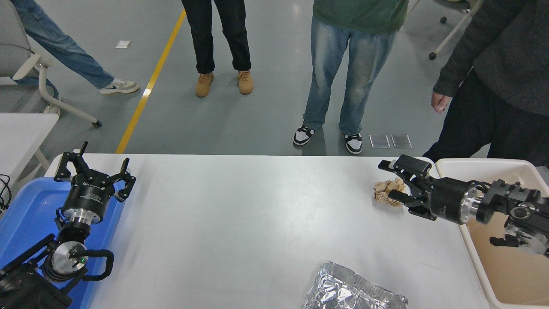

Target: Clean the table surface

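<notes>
Head view, looking down across the table. At 3 to 4 o'clock a beige plastic bin (521, 274) stands against the table's right edge; only its bare tan floor shows. At 8 o'clock a blue tray (25, 223) lies under the parked left arm, with nothing visible on the part that shows. At 6 o'clock, cut off by the bottom edge, sits a crumpled foil tray (351, 289); what it holds cannot be told.

The table surface (240, 214) — wide, pale grey-white, with rounded corners — fills the middle and lower picture. A crumpled ball of brown paper (386, 192) lies on it toward 3 o'clock, near the far right corner. A smaller white table (23, 128) shows at 9 o'clock. Beyond lies a grey floor with a yellow line (150, 81) running toward 11 o'clock. Several people stand at the far side, seen mostly as legs; one in dark clothes stands at 2 o'clock, hand (440, 102) hanging by the side. A chair (25, 64) stands at 10 o'clock.

The left gripper (92, 169) rests above the blue tray, fingers spread wide, holding nothing. The right gripper (394, 180) reaches in from 3 o'clock, lying nearly level, fingers apart — one above the paper ball, one only overlapping it in view, well above the table, not closed on it.
</notes>
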### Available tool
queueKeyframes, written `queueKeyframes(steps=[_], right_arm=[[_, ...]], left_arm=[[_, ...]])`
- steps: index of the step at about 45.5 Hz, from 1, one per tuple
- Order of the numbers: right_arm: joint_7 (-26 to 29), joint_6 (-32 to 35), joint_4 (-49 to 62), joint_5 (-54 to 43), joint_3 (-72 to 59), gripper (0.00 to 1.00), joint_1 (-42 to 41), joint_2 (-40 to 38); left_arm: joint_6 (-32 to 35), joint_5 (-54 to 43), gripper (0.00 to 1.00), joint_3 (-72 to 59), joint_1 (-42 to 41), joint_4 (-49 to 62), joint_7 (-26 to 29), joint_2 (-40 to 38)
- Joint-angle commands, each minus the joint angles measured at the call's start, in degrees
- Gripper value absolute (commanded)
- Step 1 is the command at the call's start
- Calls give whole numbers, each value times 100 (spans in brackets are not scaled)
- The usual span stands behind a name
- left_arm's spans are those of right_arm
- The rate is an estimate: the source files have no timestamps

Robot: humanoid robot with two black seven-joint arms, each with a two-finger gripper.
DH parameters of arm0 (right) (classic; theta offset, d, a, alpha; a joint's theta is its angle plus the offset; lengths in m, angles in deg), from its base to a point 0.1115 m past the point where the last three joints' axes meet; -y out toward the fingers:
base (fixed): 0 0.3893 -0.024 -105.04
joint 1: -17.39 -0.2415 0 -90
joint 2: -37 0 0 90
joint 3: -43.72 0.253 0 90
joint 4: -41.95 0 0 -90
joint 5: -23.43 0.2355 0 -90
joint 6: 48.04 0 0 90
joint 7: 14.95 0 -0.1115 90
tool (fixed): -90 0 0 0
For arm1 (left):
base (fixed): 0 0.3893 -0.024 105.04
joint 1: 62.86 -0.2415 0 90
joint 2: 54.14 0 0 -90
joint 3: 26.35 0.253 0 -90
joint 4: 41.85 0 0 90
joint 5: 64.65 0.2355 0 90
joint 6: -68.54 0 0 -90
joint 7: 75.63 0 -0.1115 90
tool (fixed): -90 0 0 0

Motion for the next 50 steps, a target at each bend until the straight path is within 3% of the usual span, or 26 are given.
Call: queueKeyframes(steps=[1,9,20,26,35,41,50], right_arm=[[42,77,-314,-634,-1384,99,-1071,10],[33,77,-410,-1231,-2114,99,-1555,63],[-20,77,-419,-3463,-2246,99,-1529,239],[-116,68,-533,-4184,-2403,99,-1573,230],[-275,59,-604,-4554,-2545,99,-1599,248],[-336,15,-648,-5318,-2650,99,-1635,248],[-407,208,-745,-5451,-3318,99,-2056,607]], left_arm=[[0,-1,99,0,0,0,0,-3],[0,-1,99,0,0,0,0,-3],[0,-1,99,0,0,0,0,-3],[0,-1,99,0,0,0,0,6],[0,-1,99,0,0,0,0,-3],[0,-1,99,0,0,0,0,-3],[0,-1,99,0,0,0,0,-3]])
